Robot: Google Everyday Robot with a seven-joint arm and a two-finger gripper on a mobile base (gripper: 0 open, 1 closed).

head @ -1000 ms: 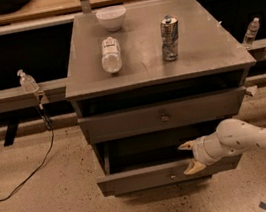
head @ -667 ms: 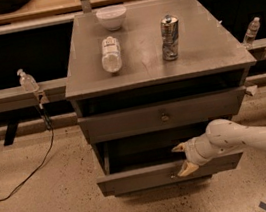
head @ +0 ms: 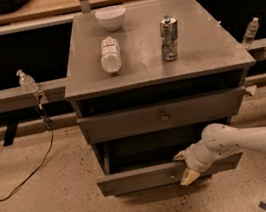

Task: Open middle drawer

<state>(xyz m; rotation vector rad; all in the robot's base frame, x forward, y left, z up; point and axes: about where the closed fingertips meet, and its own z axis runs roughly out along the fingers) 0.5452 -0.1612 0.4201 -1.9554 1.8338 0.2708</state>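
Currently, in the camera view, the grey flat-fronted middle drawer is sitting partly pulled out of the grey metal cabinet. A dark gap is showing behind its front, below the taller grey top drawer front. The top drawer front is also standing slightly proud of the frame.

The robot's white jointed arm is reaching in low from the right, bringing the cream two-finger gripper up against the middle drawer's front, just right of its small round centre knob. The fingers are standing spread apart. The upper one is lying over the top edge of the front and the lower one is hanging near its bottom edge, so they are bracketing the panel rather than pinching the knob. That placement is probably letting the arm drag the drawer outward by its edge. The opening looks well under way, though perhaps not at full travel.

On the cabinet top, a white ceramic bowl is resting at the back. A clear plastic bottle is lying on its side, and a dented silver can is standing upright. All three are sitting well apart from the moving drawer, so the pull is unlikely to disturb them unless the cabinet is getting jolted.
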